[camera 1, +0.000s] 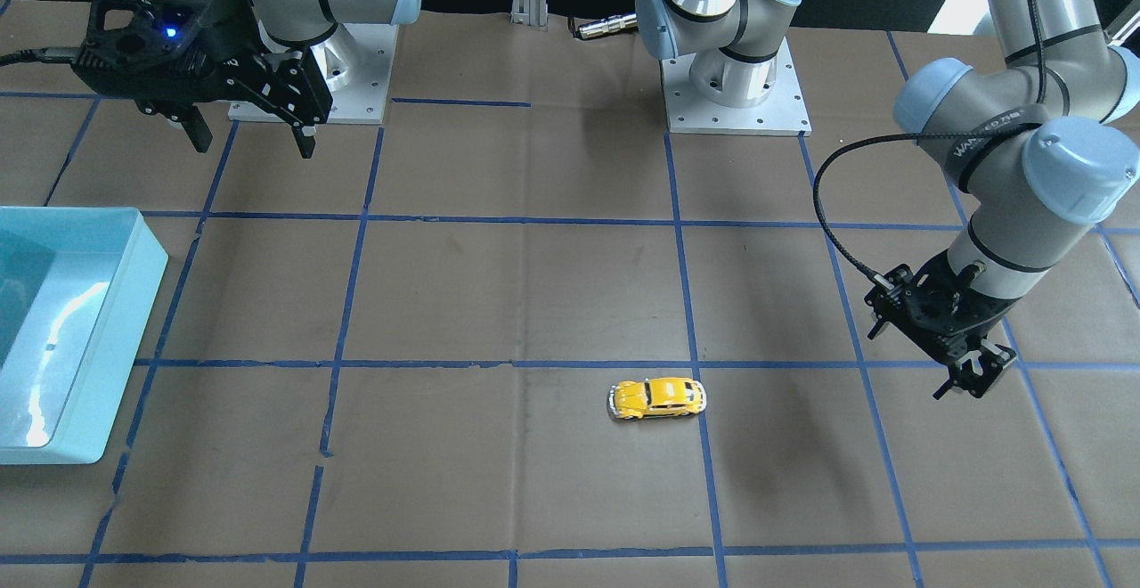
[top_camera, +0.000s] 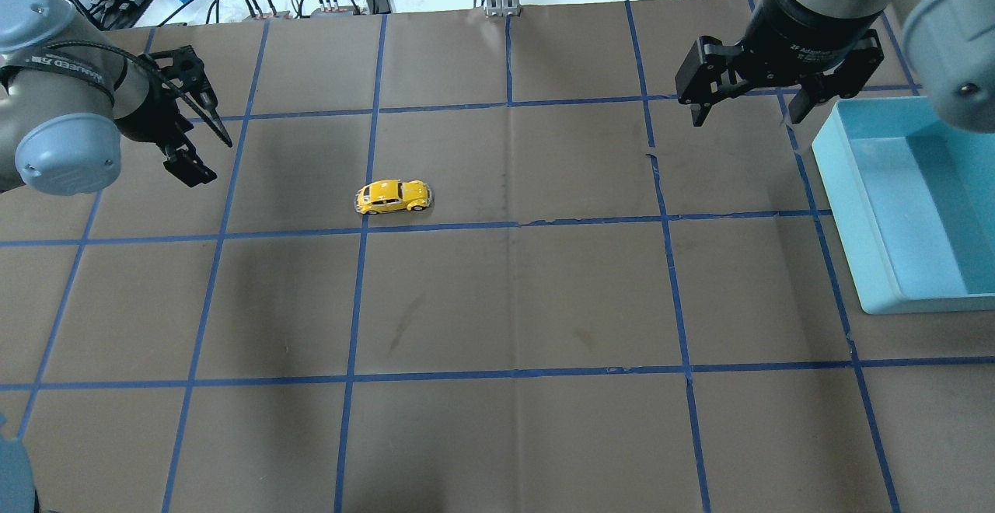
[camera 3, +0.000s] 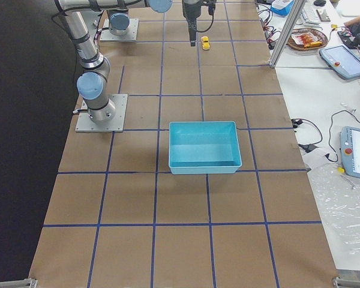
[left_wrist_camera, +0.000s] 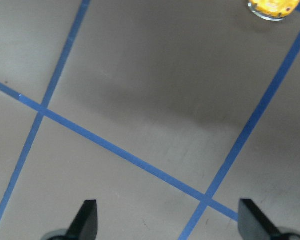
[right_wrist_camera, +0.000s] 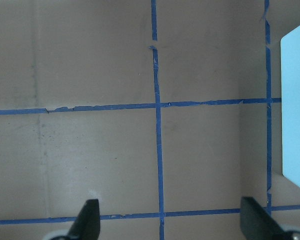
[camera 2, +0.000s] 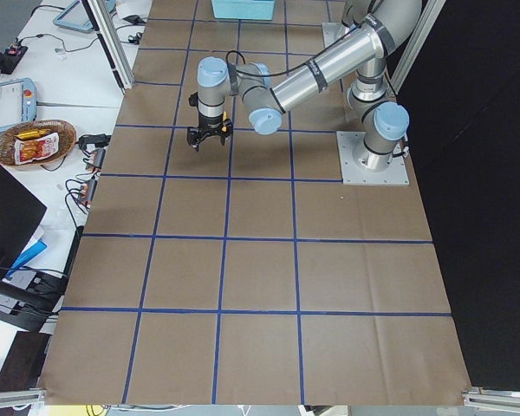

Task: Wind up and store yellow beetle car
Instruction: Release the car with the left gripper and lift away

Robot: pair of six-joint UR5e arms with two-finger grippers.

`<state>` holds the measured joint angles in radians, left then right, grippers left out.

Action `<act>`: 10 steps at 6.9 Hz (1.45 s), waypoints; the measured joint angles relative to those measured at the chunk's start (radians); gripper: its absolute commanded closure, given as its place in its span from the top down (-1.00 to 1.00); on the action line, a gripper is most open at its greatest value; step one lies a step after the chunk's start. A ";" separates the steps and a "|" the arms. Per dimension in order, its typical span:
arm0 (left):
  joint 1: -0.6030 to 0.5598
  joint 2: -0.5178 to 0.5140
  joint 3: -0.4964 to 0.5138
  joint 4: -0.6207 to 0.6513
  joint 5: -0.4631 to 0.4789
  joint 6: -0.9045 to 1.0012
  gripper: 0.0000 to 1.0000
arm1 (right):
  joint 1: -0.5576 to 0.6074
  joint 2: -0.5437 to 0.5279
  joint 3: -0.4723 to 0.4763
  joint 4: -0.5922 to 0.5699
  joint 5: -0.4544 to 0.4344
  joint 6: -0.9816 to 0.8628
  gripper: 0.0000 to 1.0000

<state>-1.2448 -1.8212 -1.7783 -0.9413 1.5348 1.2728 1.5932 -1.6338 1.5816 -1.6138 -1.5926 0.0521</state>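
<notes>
The yellow beetle car [camera 1: 657,398] stands on its wheels on the brown table, also in the overhead view [top_camera: 392,197] and at the top edge of the left wrist view [left_wrist_camera: 274,9]. My left gripper [top_camera: 198,128] is open and empty and hovers apart from the car, on the robot's left of it [camera 1: 966,383]; its fingertips [left_wrist_camera: 90,210] are spread wide. My right gripper [top_camera: 745,113] is open and empty, held high near the blue bin, far from the car [camera 1: 254,142].
A light blue open bin [top_camera: 855,210] sits on the table on the robot's right, also in the front-facing view [camera 1: 147,303] and the right wrist view [right_wrist_camera: 296,100]. Blue tape lines grid the brown table. Both arm bases are bolted at the robot's edge.
</notes>
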 measured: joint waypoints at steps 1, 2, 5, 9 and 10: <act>-0.028 0.033 0.000 -0.008 -0.040 -0.198 1.00 | 0.000 0.001 -0.001 0.000 -0.001 0.000 0.99; -0.081 0.065 0.000 -0.019 -0.058 -0.376 1.00 | 0.000 0.001 -0.001 0.000 -0.002 0.000 0.99; -0.264 0.167 0.013 -0.123 -0.063 -0.850 1.00 | -0.001 0.002 -0.001 0.000 -0.003 0.000 0.99; -0.291 0.220 0.144 -0.488 -0.002 -1.161 1.00 | -0.001 0.002 0.000 0.000 -0.004 0.000 0.99; -0.290 0.227 0.155 -0.542 0.006 -1.183 1.00 | -0.001 0.002 -0.001 0.000 -0.006 0.004 0.99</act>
<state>-1.5351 -1.5938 -1.6232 -1.4833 1.5409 0.0897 1.5923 -1.6322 1.5808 -1.6140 -1.5983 0.0562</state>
